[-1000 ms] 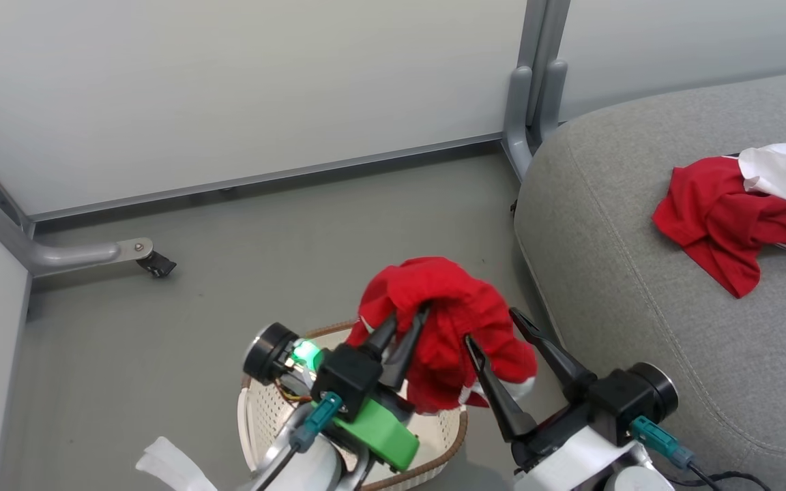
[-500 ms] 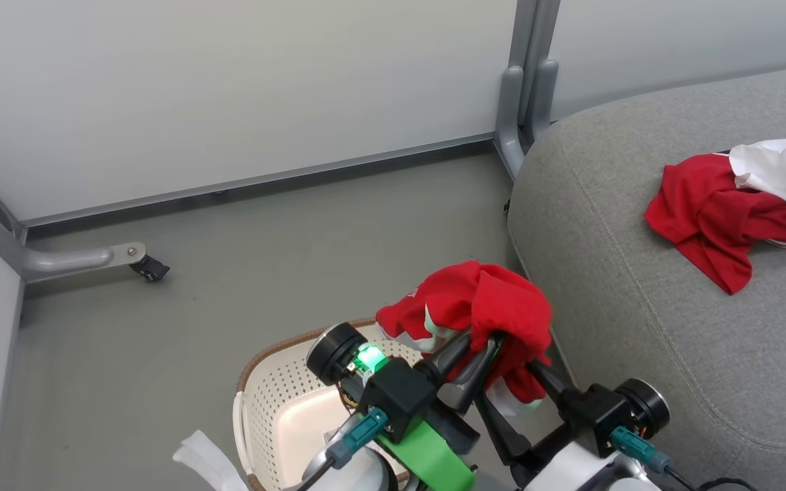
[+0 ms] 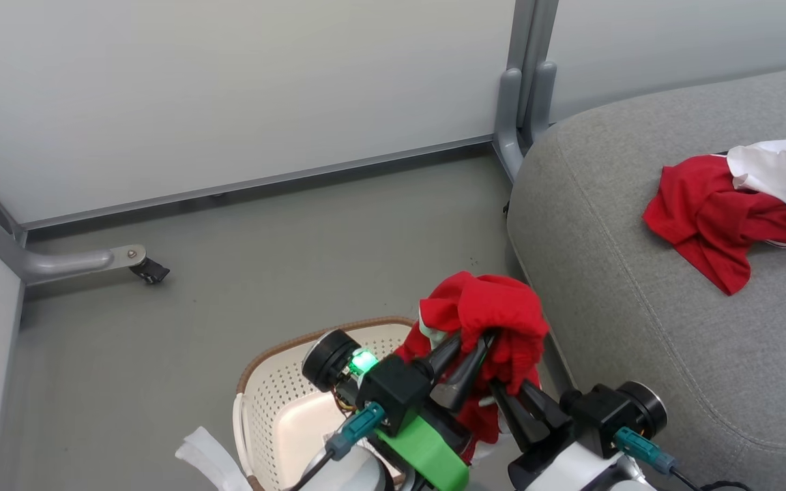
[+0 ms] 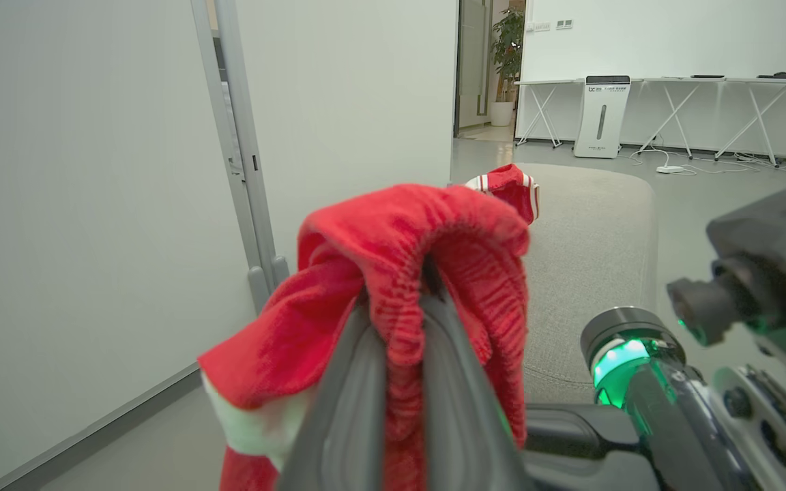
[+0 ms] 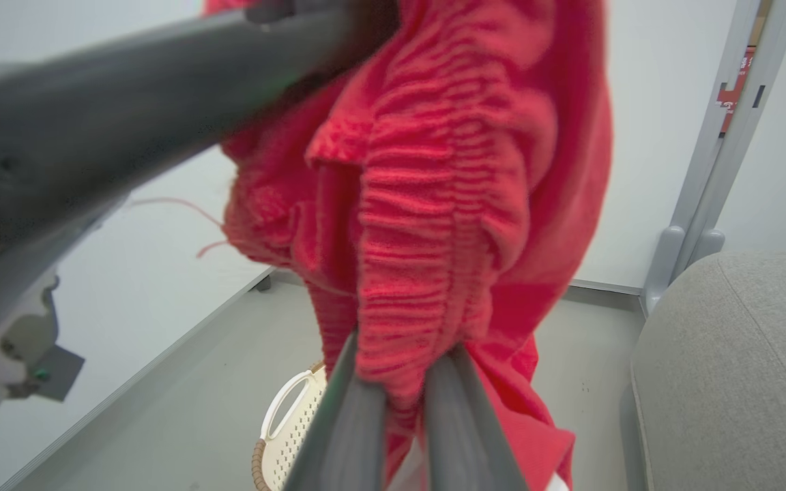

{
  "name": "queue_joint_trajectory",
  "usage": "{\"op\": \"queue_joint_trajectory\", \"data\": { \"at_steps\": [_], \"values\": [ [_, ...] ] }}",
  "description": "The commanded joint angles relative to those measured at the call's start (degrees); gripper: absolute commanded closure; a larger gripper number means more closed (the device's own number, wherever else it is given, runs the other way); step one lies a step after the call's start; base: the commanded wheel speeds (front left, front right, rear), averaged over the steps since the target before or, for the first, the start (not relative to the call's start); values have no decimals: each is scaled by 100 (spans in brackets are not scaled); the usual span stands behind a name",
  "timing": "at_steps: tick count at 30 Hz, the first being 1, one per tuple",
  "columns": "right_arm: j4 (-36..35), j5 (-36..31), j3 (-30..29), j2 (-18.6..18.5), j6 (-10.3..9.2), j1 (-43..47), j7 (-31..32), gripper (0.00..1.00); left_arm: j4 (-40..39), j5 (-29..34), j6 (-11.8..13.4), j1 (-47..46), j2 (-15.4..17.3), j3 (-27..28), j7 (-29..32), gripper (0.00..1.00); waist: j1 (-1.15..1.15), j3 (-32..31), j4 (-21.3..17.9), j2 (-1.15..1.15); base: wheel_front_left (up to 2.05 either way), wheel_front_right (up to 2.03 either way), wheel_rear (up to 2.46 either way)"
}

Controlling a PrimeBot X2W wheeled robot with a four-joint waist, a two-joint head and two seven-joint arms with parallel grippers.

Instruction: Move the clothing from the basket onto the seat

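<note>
One red piece of clothing (image 3: 485,310) hangs bunched in the air between the basket and the seat. My left gripper (image 3: 473,341) is shut on its upper fold, seen close in the left wrist view (image 4: 403,307). From the right, my right gripper (image 3: 502,387) is shut on the ribbed band of the same clothing (image 5: 420,225), fingertips buried in cloth (image 5: 403,358). The cream basket (image 3: 261,402) with its brown rim stands on the floor below my left arm. A second red and white piece of clothing (image 3: 727,204) lies on the grey seat (image 3: 638,307).
White partition walls with grey metal posts (image 3: 526,82) stand behind. A castor foot (image 3: 140,262) sticks out over the grey floor at the left. The seat's rounded edge (image 5: 645,382) lies just right of the held garment.
My right gripper has closed on the red garment, which the left gripper kept holding. My left arm carried it right, toward the seat's edge. The camera shifted slightly.
</note>
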Motion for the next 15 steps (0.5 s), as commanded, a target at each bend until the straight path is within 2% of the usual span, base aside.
{"op": "queue_joint_trajectory", "data": {
  "at_steps": [1, 6, 7, 8, 15],
  "values": [
    [-35, 29, -8, -16, -6, 61, -3, 100, 35, -45, 28, 9, 26, 22, -8, 100, 1, 5, 12, 0, 0, 0, 0],
    [-6, 84, 43, -48, -6, 125, -3, 100, 85, -88, 85, 42, 42, 33, -9, 98, 1, 15, 45, 0, 0, 0, 0],
    [-2, 95, 47, -54, -6, 128, -3, 100, 88, -96, 90, 42, 44, 30, -8, 81, 1, 17, 51, 0, 0, 0, 0],
    [0, 113, 48, -58, -6, 128, -3, 100, 98, -83, 106, 35, 57, 23, 5, 0, 1, 20, 57, 0, 0, 0, 0],
    [3, 169, -17, -57, -6, 94, -3, 100, 136, 13, 163, -57, 136, -5, 20, 0, 1, 51, 85, 0, 0, 0, 0]
  ]
}}
